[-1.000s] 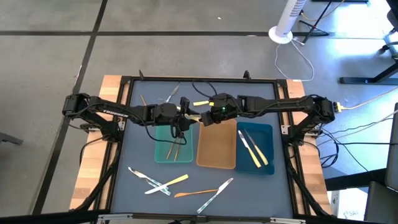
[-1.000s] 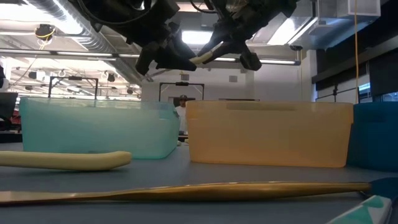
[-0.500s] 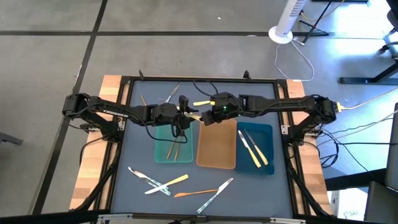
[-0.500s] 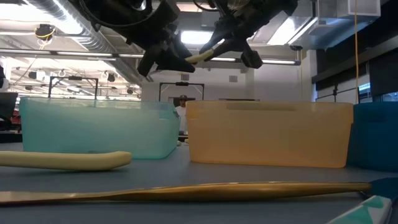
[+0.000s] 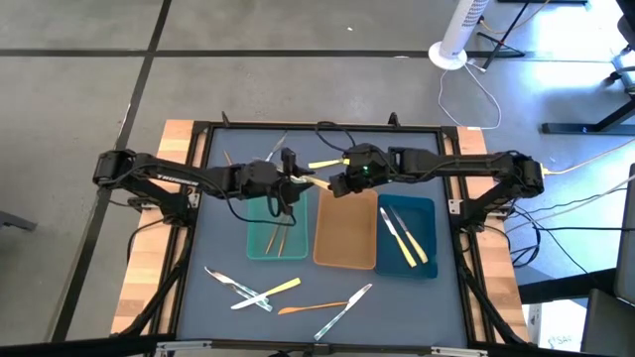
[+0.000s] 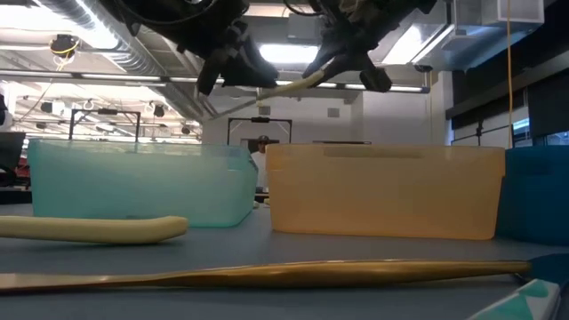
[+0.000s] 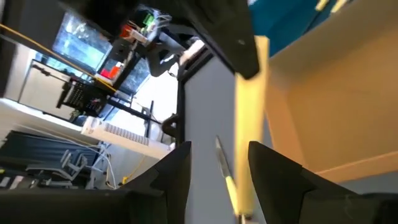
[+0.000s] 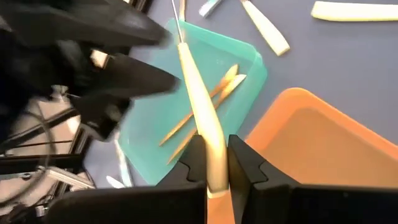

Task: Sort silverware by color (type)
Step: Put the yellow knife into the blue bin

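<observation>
The right gripper (image 5: pixel 338 184) is hanging in the air over the back edge of the tan tray (image 5: pixel 346 230), its fingers (image 8: pixel 239 165) pressing together on the handle of a yellow-handled utensil (image 8: pixel 200 112). That utensil is sticking out toward the left arm, with its thin silver tip reaching above the teal tray (image 5: pixel 278 226). In the low view the pale handle (image 6: pixel 298 84) is slanting between the two arms, well above the tray walls.

The left gripper (image 5: pixel 288 180) is hovering just beside it, over the back of the teal tray, with its fingers (image 7: pixel 280 174) standing spread on either side of the yellow handle (image 7: pixel 247 124); whether they are touching it cannot be told.

Two slim gold utensils (image 5: pixel 279 234) are lying in the teal tray. The tan tray is sitting between the teal one and the dark-blue tray (image 5: pixel 410 236), which is holding two yellow-handled utensils (image 5: pixel 408 238).

More silverware is lying loose on the worktop (image 5: pixel 208 307): a yellow-handled piece (image 5: pixel 320 164) and a few thin ones (image 5: pixel 273 150) behind the trays, and near the front edge a cluster of silver and yellow-handled pieces (image 5: pixel 254 290) beside a gold one (image 5: pixel 310 307) and a silver one (image 5: pixel 347 305).
</observation>
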### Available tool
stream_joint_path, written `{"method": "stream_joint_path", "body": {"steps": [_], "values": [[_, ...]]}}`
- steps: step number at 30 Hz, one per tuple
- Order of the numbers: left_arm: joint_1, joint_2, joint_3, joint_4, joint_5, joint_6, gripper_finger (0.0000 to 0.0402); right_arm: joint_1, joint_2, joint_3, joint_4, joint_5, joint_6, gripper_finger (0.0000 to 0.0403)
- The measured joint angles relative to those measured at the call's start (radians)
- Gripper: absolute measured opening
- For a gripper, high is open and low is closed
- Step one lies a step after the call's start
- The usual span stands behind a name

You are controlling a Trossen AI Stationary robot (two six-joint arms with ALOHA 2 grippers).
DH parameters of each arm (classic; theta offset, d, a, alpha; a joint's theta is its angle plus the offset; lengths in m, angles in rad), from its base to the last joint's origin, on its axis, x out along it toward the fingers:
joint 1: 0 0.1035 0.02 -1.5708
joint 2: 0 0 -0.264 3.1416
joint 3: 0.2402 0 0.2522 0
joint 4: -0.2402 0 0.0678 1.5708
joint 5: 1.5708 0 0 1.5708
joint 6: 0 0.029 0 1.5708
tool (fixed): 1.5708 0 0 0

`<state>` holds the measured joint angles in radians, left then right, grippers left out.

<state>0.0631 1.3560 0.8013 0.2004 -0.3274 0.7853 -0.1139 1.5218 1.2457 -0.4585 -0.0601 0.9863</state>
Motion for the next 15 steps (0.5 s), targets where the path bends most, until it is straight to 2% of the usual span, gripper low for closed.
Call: {"method": "stream_joint_path", "body": {"steps": [8, 15], "values": [[0.002, -0.054, 0.0, -0.015, -0.004, -0.024, 0.0153, -0.013, -0.05, -0.001, -0.132, 0.049, 0.001, 0.0013], [0.052, -0.112, 0.001, -0.07, -0.006, -0.069, 0.0153, -0.009, -0.146, 0.0, -0.262, 0.128, 0.032, 0.0013]]}}
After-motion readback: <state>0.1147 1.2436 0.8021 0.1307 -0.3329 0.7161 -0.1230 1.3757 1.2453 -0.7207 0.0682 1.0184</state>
